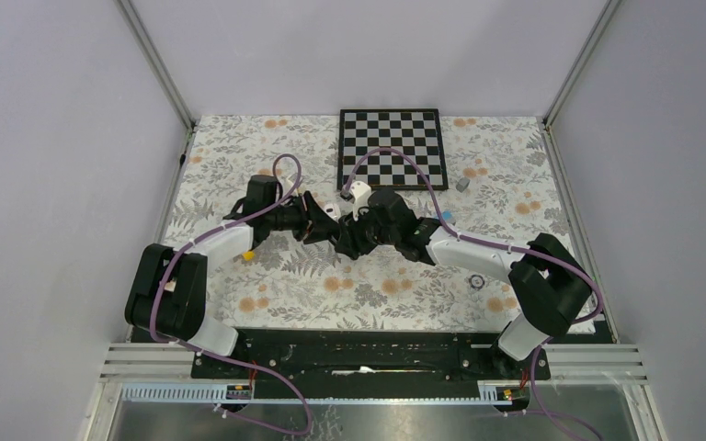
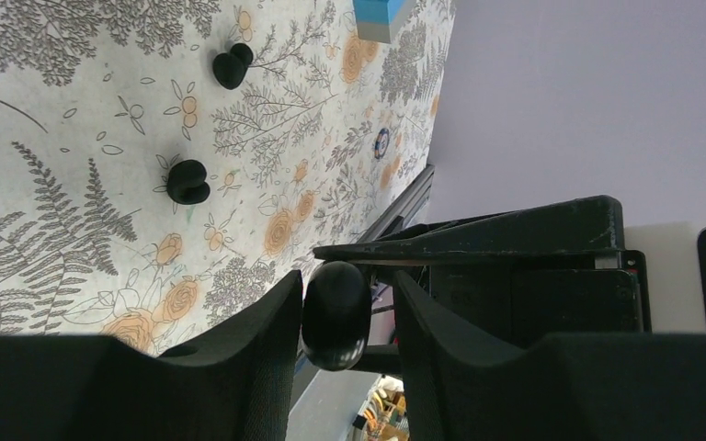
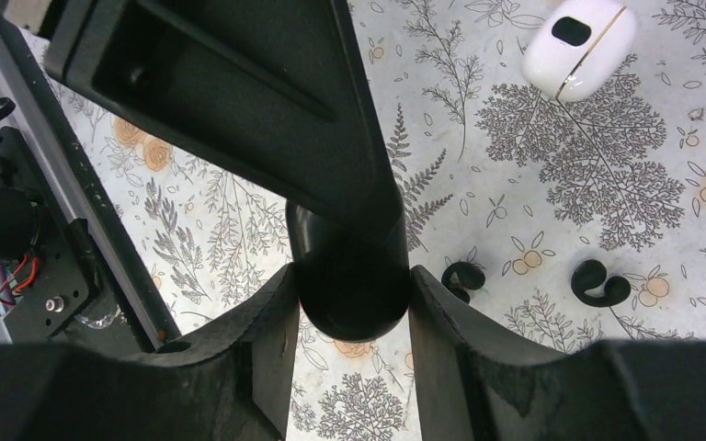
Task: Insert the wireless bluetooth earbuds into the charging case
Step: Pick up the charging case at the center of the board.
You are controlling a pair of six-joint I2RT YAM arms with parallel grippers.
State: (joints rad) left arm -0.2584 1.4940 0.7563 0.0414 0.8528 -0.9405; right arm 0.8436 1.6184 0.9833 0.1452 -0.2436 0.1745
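- Black is the case (image 3: 354, 308) clamped in the right gripper (image 3: 351, 276).
- The left gripper (image 2: 347, 280) straddles it; I cannot tell its hold.
- Two black earbuds (image 3: 599, 285) lie on the floral cloth (image 3: 561, 184).

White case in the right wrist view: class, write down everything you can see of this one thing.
The white case is a smooth, glossy, pebble-shaped shell, plastic by its look. A thin gold-coloured line runs round it, likely the lid's seam, and it looks shut. A dark oval patch sits on its upper face. It lies on the floral cloth, apart from the nearest black earbud; nothing touches it.
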